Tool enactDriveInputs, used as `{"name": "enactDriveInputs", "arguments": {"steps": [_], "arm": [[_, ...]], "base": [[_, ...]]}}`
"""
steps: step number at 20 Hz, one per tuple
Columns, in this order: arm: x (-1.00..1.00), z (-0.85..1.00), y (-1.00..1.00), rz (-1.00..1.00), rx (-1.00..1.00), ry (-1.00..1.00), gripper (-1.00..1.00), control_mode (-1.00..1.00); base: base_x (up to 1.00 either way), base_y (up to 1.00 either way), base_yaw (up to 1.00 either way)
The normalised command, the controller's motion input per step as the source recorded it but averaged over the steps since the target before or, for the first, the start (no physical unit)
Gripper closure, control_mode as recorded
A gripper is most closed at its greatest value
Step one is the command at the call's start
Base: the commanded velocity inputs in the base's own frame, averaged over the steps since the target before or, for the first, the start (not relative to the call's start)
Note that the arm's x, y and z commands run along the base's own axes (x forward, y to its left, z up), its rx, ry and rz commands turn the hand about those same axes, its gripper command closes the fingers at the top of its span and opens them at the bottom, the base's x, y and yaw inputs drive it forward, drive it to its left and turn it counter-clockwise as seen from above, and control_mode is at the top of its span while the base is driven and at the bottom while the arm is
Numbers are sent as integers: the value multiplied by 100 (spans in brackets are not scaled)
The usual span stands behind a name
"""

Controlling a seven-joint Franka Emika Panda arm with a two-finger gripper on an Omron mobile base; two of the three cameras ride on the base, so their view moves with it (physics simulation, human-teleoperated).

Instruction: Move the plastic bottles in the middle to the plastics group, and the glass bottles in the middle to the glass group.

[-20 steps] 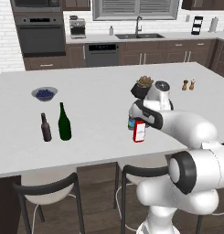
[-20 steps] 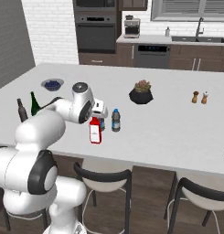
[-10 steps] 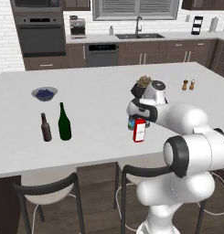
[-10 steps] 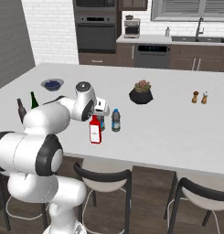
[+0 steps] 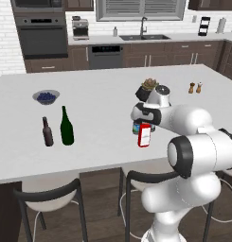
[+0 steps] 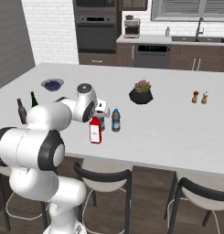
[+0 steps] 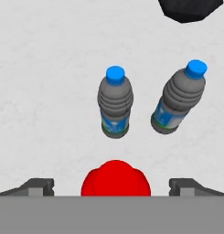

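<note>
1. Standing upright near the front edge of the white island counter (image 5: 98, 142), the red bottle (image 5: 144, 135) shows its white label toward us, and its red cap (image 7: 115, 178) sits directly below the hand camera.
2. We see the gripper (image 7: 111, 185) spread wide above that cap – one dark fingertip out on each side, neither touching it, nothing held.
3. Just behind the red bottle stand the two plastic bottles, both greyish with blue caps and blue labels: one (image 7: 115, 102) straight beyond the cap, the other (image 7: 178, 97) off to its side, near but apart.
4. In the right base view we make out the second plastic bottle (image 6: 115, 120) beside the red bottle, while the first is mostly hidden by the hand.
5. The glass group stands well apart toward the arm's left – the tall green wine bottle (image 5: 66, 126) with the shorter brown bottle (image 5: 47, 132) just beside it.
6. Farther back we find a bowl of blueberries (image 5: 46, 97), a dark potted plant (image 6: 141, 92) and a pair of shakers (image 5: 195, 88).
</note>
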Motion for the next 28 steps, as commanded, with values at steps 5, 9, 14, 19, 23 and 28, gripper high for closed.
{"name": "enactDriveInputs", "arguments": {"steps": [5,9,14,19,23,28], "arm": [[2,-7,0,0,0,0,-100,-100],[1,-9,0,0,0,0,-100,-100],[0,0,0,0,0,0,-100,-100],[0,0,0,0,0,0,-100,-100],[0,0,0,0,0,0,-100,-100],[11,0,0,0,0,0,-100,-100]], "base": [[0,0,0],[0,0,0],[0,0,0],[0,0,0],[0,0,0],[0,0,0]]}}
